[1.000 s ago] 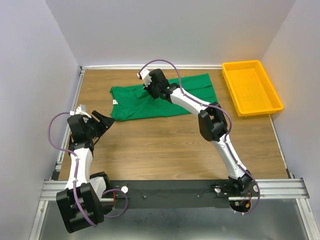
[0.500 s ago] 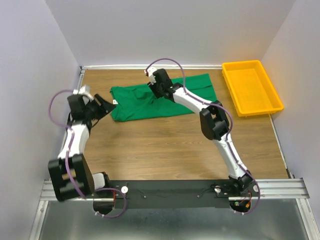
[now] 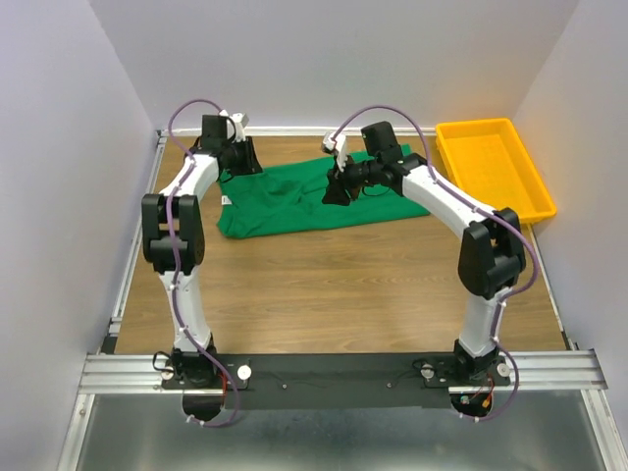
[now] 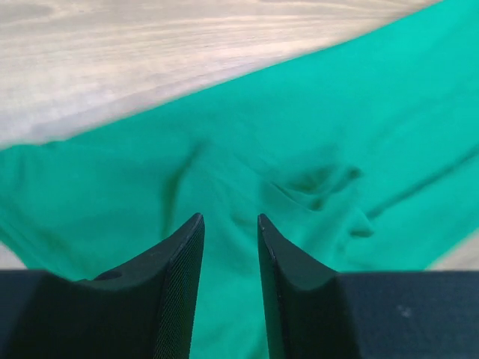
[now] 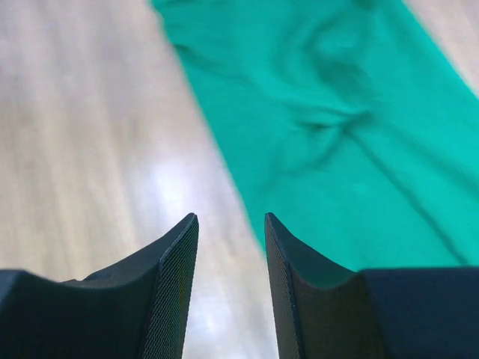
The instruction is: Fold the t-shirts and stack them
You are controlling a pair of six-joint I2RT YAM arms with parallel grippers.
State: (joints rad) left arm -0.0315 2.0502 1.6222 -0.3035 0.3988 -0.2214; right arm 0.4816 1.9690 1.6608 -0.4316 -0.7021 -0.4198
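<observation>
2 grippers far forward: left gripper [image 4: 230, 221], right gripper [image 5: 230, 221]; jaws parted, nothing between.

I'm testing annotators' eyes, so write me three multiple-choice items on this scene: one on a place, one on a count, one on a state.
1. Where on the table is the yellow tray? A far right corner; B near left corner; C middle.
2. How many green t-shirts lie out? A none; B one; C three.
3. How is the right hand? A shut on cloth; B shut, empty; C open, holding nothing.
Key: 1A, it lies by the right wall at the far edge; 2B, a single shirt shows; 3C, its fingers stand apart with nothing between.
</observation>
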